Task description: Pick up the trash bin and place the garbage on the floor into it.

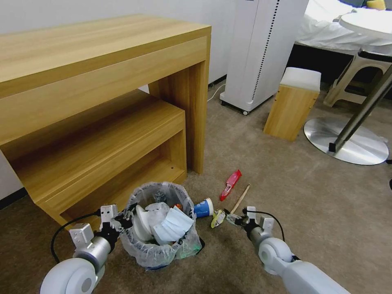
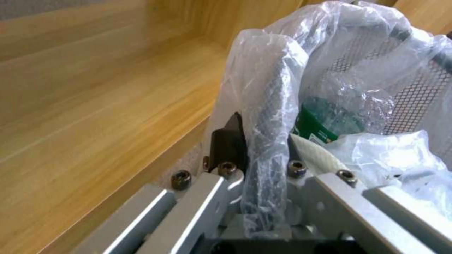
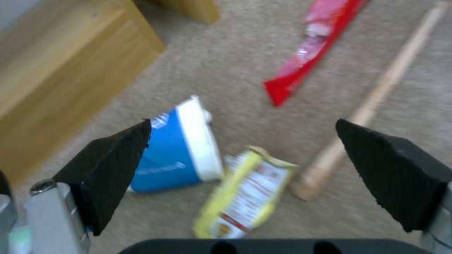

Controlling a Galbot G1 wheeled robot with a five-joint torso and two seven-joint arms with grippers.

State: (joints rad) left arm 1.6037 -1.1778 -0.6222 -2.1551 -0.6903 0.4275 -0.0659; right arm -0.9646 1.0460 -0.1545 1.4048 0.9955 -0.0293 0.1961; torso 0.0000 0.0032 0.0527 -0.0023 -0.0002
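Observation:
The trash bin [image 1: 161, 245], black mesh with a clear liner, is beside the desk's lower shelf. It holds a white slipper [image 1: 142, 223], a pale blue mask [image 1: 174, 223] and a green-label bottle [image 2: 325, 123]. My left gripper [image 1: 127, 215] is shut on the bin's lined rim [image 2: 271, 91]. On the carpet right of the bin lie a blue-white cup [image 1: 203, 208], a yellow packet [image 1: 217, 218], a wooden stick [image 1: 241, 199] and a red wrapper [image 1: 230, 184]. My right gripper [image 1: 229, 219] hangs open just above the cup [image 3: 174, 148] and the yellow packet [image 3: 240, 197], with nothing between its fingers.
A wooden desk [image 1: 102, 61] with a low shelf [image 1: 106, 139] rises right behind the bin. Farther back stand a white appliance [image 1: 261, 49], a small wooden stool [image 1: 292, 104] and a table's round metal base [image 1: 347, 143]. Open carpet [image 1: 318, 212] lies to the right.

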